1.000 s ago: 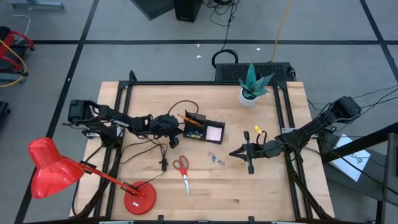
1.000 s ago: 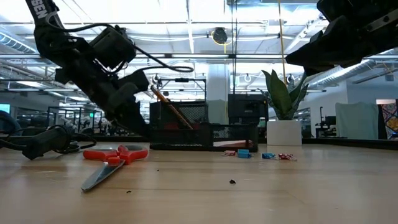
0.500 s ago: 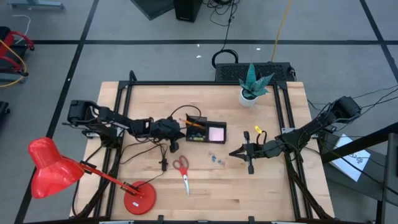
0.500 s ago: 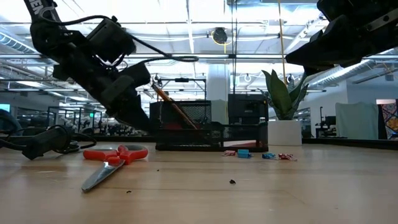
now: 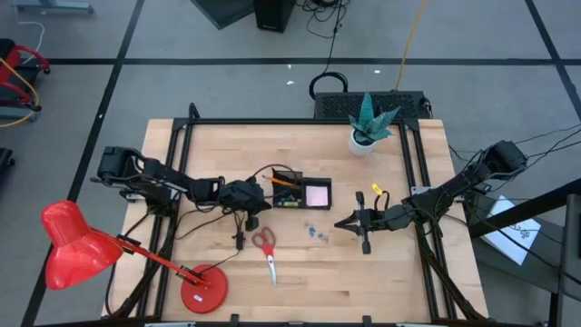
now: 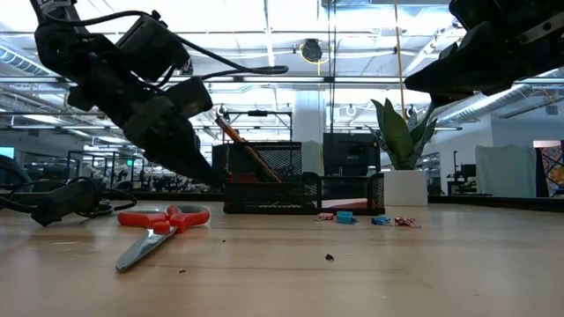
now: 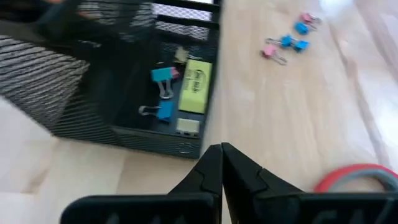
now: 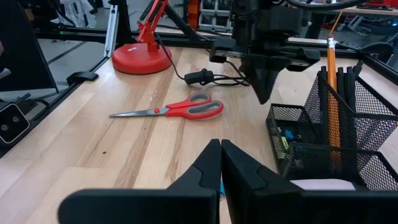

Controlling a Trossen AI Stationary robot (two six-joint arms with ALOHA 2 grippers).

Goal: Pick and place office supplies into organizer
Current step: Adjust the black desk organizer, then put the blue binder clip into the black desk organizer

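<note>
**Left arm at the organizer's corner, scissors and clips loose on the desk**

Nearest the front edge of the wooden desk [image 5: 381, 282] lie the red-handled scissors [image 5: 266, 247], flat, blades pointing toward that edge, with the red desk lamp [image 5: 82, 250] off to their left. A little farther in, a few tiny blue and pink clips [image 5: 316, 232] are scattered on the bare wood, just in front of the organizer.

On the right, the right gripper [image 5: 339, 223] hangs above the desk well apart from the supplies, its fingers pressed together and holding nothing.

The left gripper [image 5: 264, 203] sits low at the organizer's left front corner, fingers pressed together and empty; whether they touch the mesh cannot be told.

The black mesh organizer [image 5: 300, 192] stands near the desk's middle. Its taller compartment holds an orange pencil [image 6: 247, 150] leaning at a tilt; the lower one holds a pink sticky-note pad [image 5: 315, 194], and the left wrist view shows a blue clip [image 7: 163, 74] and a yellow piece [image 7: 194, 93] inside.

Farthest back stands a white plant pot [image 5: 364, 142].
</note>
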